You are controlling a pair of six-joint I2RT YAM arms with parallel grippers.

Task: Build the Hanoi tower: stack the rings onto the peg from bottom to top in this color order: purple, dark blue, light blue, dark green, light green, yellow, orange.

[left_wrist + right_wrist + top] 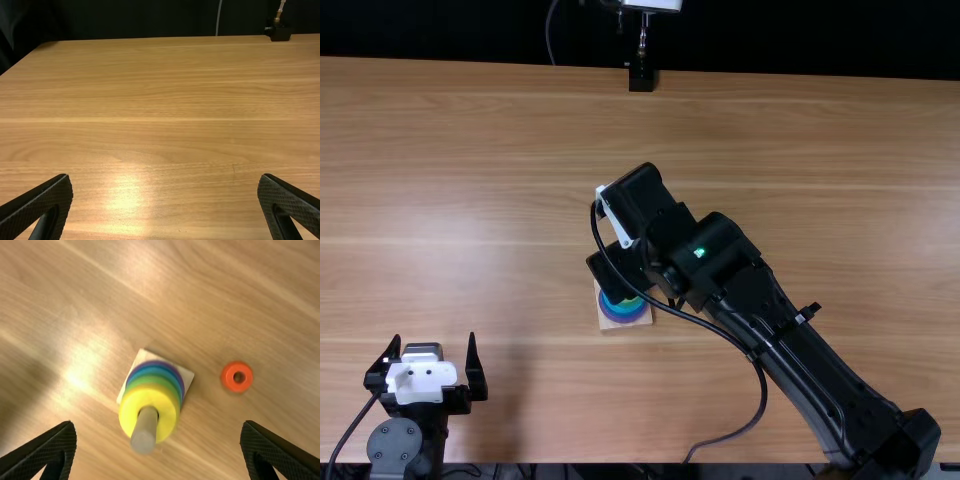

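Orange ring lies beyond the base edge.

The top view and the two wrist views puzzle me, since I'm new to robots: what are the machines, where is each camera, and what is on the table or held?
The machines are two black robot arms, left and right. The top view comes from a fixed camera above the table's near edge; each wrist view comes from a camera on that arm's wrist.

A toy tower stands on the table: a square base with a peg carrying rings, from purple at the bottom to yellow on top. A small orange ring lies beside it. The left gripper and right gripper are open, holding nothing.
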